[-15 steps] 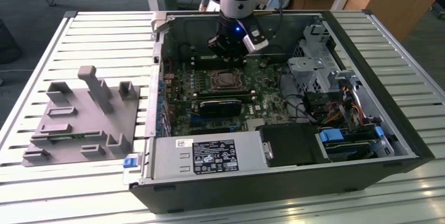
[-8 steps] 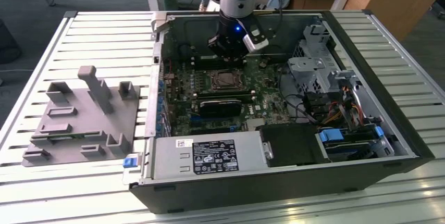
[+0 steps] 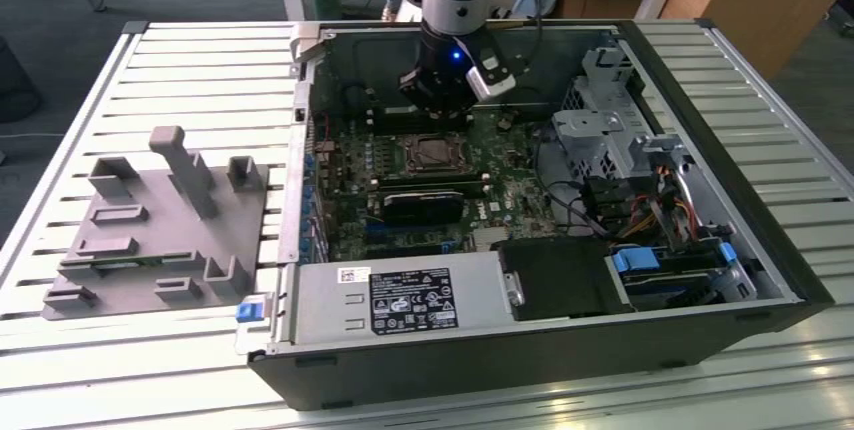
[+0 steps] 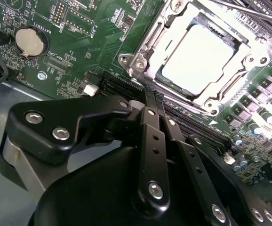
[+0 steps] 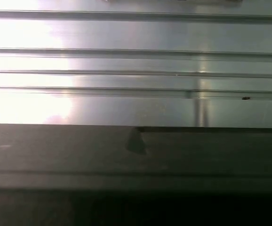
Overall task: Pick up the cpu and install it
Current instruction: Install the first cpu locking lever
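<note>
The cpu (image 4: 202,59), a pale silvery square, lies flat inside the metal-framed socket (image 4: 140,59) on the green motherboard. In the exterior view the cpu (image 3: 430,154) sits in the socket near the board's middle. My gripper (image 3: 441,110) hangs inside the open computer case, just behind the socket and slightly above the board. In the second wrist view the gripper (image 4: 151,94) has its two black fingers (image 4: 152,136) pressed side by side, shut, with nothing between them. Their tips end a short way from the socket frame's edge, apart from the cpu.
A grey plastic fixture with upright posts (image 3: 154,225) lies on the slatted table at the exterior view's left. The case holds a power supply (image 3: 394,300), a drive cage (image 3: 607,130) and cables. A coin battery (image 4: 31,41) sits on the board. The case wall (image 5: 126,155) shows dark against the table slats (image 5: 126,61).
</note>
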Controlling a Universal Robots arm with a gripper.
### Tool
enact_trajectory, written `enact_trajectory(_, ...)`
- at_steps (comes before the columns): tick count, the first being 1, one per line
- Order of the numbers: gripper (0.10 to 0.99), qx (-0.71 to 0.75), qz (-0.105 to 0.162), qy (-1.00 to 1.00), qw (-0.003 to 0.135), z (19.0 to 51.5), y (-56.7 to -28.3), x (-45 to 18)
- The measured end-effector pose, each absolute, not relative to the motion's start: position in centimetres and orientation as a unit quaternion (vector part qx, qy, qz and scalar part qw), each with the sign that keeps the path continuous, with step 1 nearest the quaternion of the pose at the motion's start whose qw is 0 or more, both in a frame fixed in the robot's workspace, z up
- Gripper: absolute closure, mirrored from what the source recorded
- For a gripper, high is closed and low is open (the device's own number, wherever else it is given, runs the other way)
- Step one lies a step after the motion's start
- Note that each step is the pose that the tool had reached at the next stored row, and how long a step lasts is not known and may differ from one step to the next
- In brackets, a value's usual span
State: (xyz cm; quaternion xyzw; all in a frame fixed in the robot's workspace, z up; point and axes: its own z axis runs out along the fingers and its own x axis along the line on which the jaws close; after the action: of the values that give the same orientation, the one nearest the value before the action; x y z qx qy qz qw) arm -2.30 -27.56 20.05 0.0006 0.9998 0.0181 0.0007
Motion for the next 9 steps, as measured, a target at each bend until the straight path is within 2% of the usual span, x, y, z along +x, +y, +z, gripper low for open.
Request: enact_trajectory(9, 0.980, 0.001, 0.015, 1.000, 0.000, 19.67, -27.57, -2.31)
